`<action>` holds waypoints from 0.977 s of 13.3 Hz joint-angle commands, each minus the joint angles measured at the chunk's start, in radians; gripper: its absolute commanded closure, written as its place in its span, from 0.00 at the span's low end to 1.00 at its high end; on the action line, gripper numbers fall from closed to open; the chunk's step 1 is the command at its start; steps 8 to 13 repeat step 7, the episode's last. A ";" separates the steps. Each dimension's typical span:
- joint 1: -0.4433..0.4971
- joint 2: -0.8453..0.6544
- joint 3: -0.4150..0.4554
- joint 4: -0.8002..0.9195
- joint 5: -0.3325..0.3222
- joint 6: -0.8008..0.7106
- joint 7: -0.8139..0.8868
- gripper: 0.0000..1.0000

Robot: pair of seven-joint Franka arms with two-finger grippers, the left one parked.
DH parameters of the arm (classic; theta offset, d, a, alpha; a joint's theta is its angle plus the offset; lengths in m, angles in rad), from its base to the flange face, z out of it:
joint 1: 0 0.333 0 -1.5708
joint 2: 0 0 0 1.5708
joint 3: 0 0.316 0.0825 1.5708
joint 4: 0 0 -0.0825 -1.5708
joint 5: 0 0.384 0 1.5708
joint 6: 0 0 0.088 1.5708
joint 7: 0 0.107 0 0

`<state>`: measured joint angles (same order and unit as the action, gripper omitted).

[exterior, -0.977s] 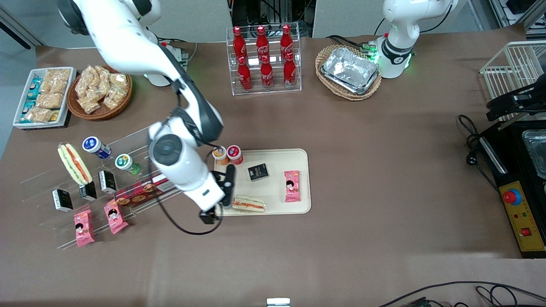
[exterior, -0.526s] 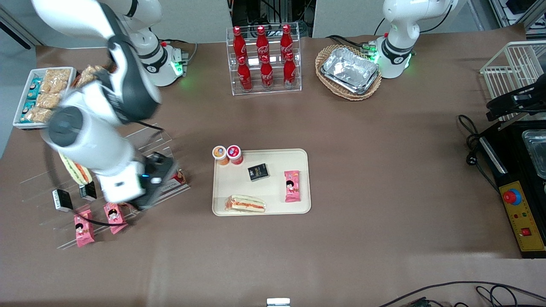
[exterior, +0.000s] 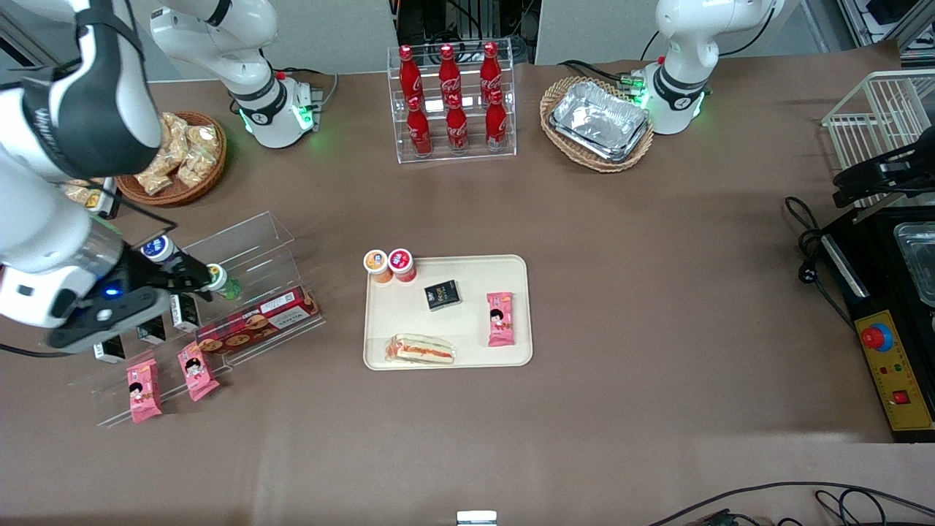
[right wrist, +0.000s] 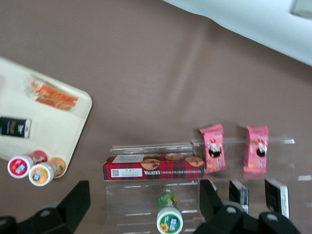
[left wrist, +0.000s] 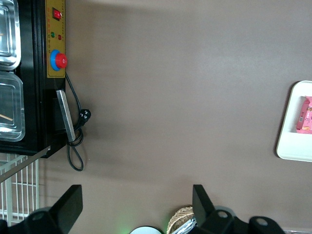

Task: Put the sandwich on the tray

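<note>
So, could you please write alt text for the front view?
A sandwich lies on a beige tray mid-table, beside a pink snack packet. The hand, open, hangs above the clear display rack toward the working arm's end.

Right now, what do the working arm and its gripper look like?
The working arm has glossy white rounded shells with dark grey joint bands; a black cable trails from its wrist. Its gripper, over the clear acrylic display shelf, is black with a blue light and black fingers, open.
</note>
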<state>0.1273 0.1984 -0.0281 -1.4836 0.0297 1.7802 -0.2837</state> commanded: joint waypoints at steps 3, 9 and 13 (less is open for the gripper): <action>-0.046 -0.097 -0.056 -0.015 -0.001 -0.057 0.254 0.00; -0.046 -0.111 -0.113 -0.012 -0.025 -0.119 0.328 0.00; -0.046 -0.111 -0.113 -0.012 -0.025 -0.119 0.328 0.00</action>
